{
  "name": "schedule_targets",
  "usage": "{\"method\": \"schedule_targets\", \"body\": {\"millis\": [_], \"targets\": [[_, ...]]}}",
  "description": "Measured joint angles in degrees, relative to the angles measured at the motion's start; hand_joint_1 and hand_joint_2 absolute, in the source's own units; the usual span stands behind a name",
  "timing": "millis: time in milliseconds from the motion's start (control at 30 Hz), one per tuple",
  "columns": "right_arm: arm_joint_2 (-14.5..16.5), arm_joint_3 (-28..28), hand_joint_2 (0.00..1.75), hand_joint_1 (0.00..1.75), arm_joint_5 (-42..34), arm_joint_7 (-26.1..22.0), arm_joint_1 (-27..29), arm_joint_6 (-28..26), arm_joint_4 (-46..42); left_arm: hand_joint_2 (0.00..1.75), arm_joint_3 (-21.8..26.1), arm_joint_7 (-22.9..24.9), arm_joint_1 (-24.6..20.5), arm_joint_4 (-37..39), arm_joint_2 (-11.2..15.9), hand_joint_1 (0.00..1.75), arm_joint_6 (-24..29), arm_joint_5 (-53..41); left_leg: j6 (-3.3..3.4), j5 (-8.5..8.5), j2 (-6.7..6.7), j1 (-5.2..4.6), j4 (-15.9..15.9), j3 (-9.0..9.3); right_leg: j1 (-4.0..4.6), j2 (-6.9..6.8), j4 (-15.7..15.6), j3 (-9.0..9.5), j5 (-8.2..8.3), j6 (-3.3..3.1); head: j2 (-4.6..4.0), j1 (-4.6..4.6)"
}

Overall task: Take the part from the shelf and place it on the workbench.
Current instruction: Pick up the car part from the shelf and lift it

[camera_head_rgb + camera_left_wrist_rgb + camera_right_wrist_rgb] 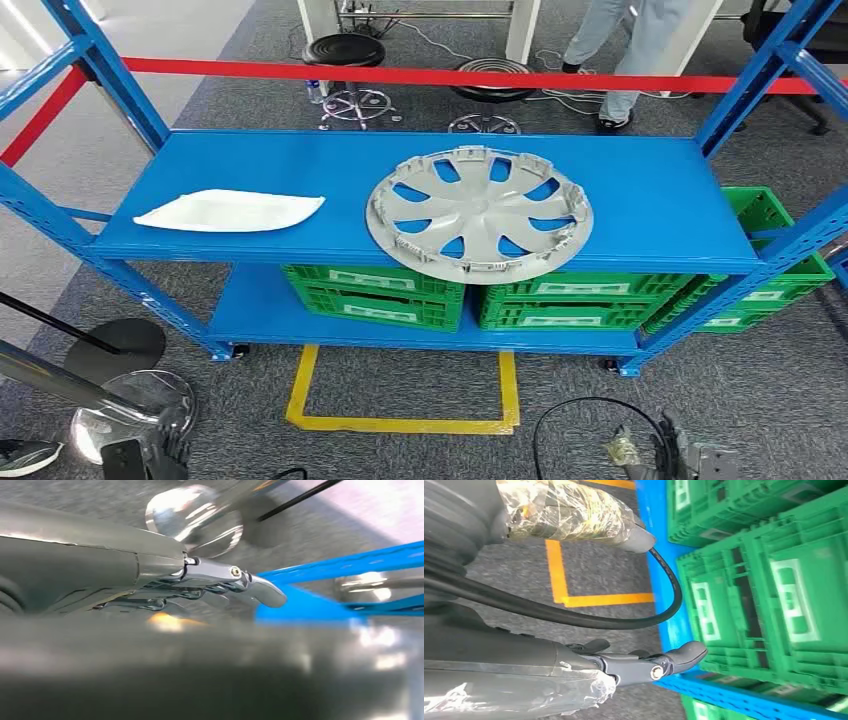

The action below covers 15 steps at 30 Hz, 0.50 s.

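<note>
both hands low, holding nothing
left hand [220, 582] and right hand [649, 662] hang with fingers loosely apart; the hubcap [478, 212] lies flat at the shelf [650, 200] front edge.

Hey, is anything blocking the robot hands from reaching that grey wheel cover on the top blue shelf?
Nothing visible does. The wheel cover lies at the shelf's open front edge, the white part well off to one side. Left robot hand and right robot hand hang low, empty.
</note>
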Motion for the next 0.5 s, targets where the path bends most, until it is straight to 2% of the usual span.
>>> {"method": "schedule_targets", "body": {"millis": [200,300,367,400,433,500], "targets": [[1.4,-3.5,1.75,0.00,2.8,-0.8,0.2,1.1,-2.2,0.00,-2.0,0.0,1.6,-9.1,-1.0,0.00,1.0,-0.9,0.04,-0.03,0.00,-0.06,0.1,-0.01,-0.06,0.02,-0.1,0.01,0.06,0.07,0.00,-0.02],[2.2,-5.7,1.75,0.00,4.4,-1.0,0.1,1.8,-2.7,0.00,-3.6,0.0,2.6,-14.7,-1.2,0.00,1.8,-1.4,0.53,-0.02,0.02,-0.29,0.2,-0.11,-0.25,0.07,-0.5,-0.01,0.35,0.54,0.00,-0.05],[2.5,-7.1,1.75,0.00,5.4,-1.0,-0.2,2.2,-2.6,0.00,-5.0,0.0,3.2,-18.4,-1.2,0.00,2.5,-1.7,0.95,0.58,0.14,-0.03,-1.0,0.35,-0.13,-0.16,-0.2,-0.38,0.09,0.78,0.00,0.01],[2.5,-7.9,1.75,0.00,5.9,-1.0,-0.4,2.3,-2.3,0.00,-5.7,0.0,3.4,-20.1,-1.1,0.00,2.9,-1.9,1.16,0.91,0.28,0.15,-1.7,0.64,-0.04,-0.35,1.1,-1.16,-0.62,0.86,0.00,0.11],[2.5,-8.6,1.75,0.00,6.4,-0.9,-0.7,2.3,-1.8,0.00,-6.4,0.0,3.6,-21.7,-1.1,0.00,3.2,-1.9,1.29,1.16,0.44,0.32,-2.3,0.90,0.00,-0.55,3.7,-2.62,-1.83,0.94,0.00,0.20],[2.5,-10.1,1.75,0.00,7.3,-0.7,-1.3,2.3,-0.1,0.00,-7.7,0.0,4.1,-24.4,-0.8,0.00,4.1,-2.0,1.41,1.13,0.74,0.35,-2.4,0.98,-0.08,-0.79,11.6,-7.04,-4.72,1.18,0.00,0.30]]}}
